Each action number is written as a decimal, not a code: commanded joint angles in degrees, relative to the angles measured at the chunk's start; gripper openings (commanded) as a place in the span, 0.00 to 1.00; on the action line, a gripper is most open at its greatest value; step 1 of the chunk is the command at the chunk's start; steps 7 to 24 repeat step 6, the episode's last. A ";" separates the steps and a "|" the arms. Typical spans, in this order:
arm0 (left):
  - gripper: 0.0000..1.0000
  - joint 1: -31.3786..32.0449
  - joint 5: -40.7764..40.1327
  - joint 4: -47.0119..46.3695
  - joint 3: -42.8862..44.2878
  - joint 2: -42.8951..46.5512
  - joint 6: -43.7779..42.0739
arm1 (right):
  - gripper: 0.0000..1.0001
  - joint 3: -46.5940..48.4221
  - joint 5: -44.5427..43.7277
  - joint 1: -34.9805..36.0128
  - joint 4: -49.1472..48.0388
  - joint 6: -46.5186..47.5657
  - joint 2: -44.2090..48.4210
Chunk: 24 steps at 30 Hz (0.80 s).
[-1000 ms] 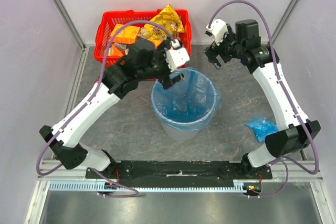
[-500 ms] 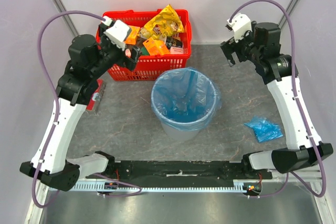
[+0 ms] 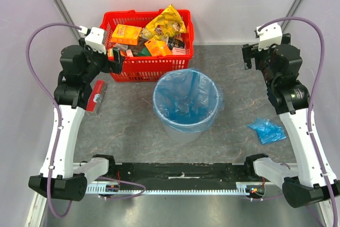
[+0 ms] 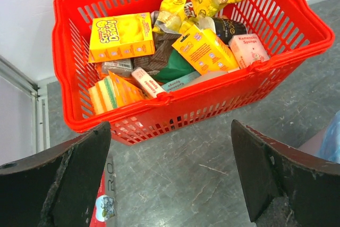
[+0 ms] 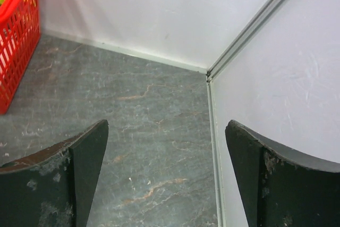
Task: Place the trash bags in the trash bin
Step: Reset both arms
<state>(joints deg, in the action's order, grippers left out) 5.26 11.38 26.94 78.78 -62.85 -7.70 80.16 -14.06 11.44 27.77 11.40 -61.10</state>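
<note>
Plainly, the left tool (image 4: 170, 131) and the right tool (image 5: 166, 131) are both standing wide apart and holding nothing, so the trouble is waiting in the pick. The crumpled trash bag (image 3: 265, 129) is lying on the bench (image 3: 133, 126) to the right of the trash bin (image 3: 185, 133), well apart from it, and its thin glossy blue film is looking slippery enough to slide from a pinch or drape over the rim instead of dropping in. A second trash bag (image 3: 183, 97) is already lining the trash bin, and a careless sweep could be dragging it or tipping the bin.
</note>
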 commanded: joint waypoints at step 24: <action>1.00 -0.77 4.18 -9.18 -4.51 1.94 5.16 | 0.98 -1.58 -3.51 -0.11 -4.56 -1.64 0.02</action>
